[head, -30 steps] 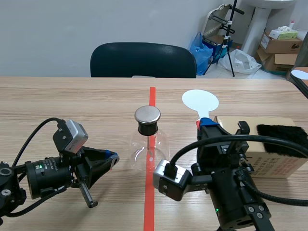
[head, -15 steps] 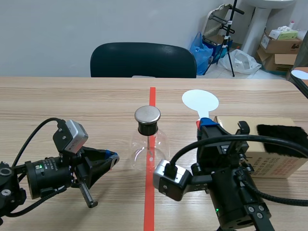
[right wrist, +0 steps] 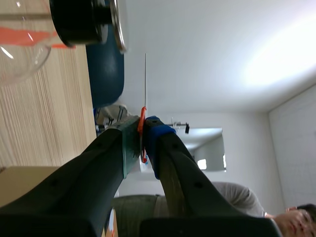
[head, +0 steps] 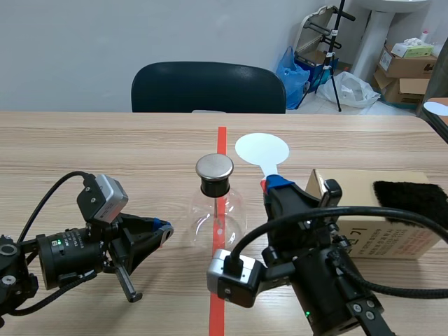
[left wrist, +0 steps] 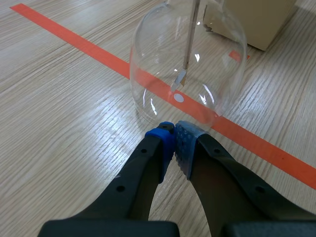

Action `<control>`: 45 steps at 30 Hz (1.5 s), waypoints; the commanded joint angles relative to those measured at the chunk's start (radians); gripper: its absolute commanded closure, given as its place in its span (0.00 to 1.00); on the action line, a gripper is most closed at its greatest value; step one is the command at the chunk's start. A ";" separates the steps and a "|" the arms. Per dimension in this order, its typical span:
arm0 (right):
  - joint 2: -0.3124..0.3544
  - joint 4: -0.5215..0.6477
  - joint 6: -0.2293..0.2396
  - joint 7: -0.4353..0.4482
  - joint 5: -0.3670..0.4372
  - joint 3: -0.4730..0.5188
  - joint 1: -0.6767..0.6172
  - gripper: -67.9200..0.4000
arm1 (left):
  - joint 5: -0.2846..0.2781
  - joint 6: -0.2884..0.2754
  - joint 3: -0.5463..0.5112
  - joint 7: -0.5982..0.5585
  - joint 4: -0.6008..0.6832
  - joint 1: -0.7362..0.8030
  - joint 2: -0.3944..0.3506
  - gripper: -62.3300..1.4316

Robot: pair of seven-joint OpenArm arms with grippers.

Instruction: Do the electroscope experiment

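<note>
The clear glass electroscope flask [head: 215,206] with a round metal cap stands mid-desk [head: 105,154] on the red tape line. My right pincer [head: 276,185] clamps a white round paddle [head: 262,149], held right of the cap. My left pincer [left wrist: 174,136], closed on nothing, sits just left of the flask.

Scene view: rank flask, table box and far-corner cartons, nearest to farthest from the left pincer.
From the left pincer:
1. flask, just beside its tips, mid-table.
2. box, across the table at the right.
3. cartons, on the floor beyond the table, far right.
</note>
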 commanded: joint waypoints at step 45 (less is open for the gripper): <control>0.005 0.020 -0.010 0.214 -0.011 0.005 0.014 0.98 | -0.014 -0.006 -0.004 -0.014 0.025 0.002 -0.001 0.91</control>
